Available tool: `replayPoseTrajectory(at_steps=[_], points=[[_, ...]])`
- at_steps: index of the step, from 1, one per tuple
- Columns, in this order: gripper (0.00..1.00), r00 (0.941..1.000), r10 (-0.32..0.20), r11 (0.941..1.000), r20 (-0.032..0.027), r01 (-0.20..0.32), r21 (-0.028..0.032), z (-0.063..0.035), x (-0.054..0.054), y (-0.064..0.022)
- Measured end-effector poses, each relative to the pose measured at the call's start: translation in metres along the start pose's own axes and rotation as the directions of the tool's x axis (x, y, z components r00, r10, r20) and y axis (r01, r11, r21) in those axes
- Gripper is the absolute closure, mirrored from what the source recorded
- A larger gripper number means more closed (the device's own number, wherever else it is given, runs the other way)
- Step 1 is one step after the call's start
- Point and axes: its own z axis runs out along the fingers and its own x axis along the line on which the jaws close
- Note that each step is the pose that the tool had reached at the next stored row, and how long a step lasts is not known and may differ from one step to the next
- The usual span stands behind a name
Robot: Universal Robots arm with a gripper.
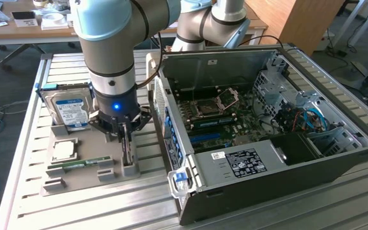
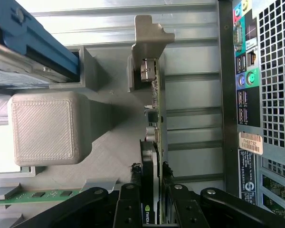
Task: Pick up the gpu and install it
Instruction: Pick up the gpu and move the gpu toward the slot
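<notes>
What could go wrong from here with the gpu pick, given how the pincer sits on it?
1. The pincer grips the gpu by its thin edge, far from the metal bracket; the card might tilt or slip when lifted.
2. The card stands slotted in the gray holder; a skewed pull could snag it and drag the holder.
3. The computer case stands close beside it; a swing could strike it.

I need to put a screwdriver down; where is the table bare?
Bare table between the grey tray and the near edge, and behind the hard drive. Crowded between tray and computer case, where the gripper grips the card.
</notes>
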Motion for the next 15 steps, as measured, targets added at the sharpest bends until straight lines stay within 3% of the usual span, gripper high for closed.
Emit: replayPoseTrajectory(at_steps=[15], points=[[0.73, 0.9987, -0.051, 0.9987, -0.0023, 0.051, -0.0008, 0.0, 0.0, 0.0]])
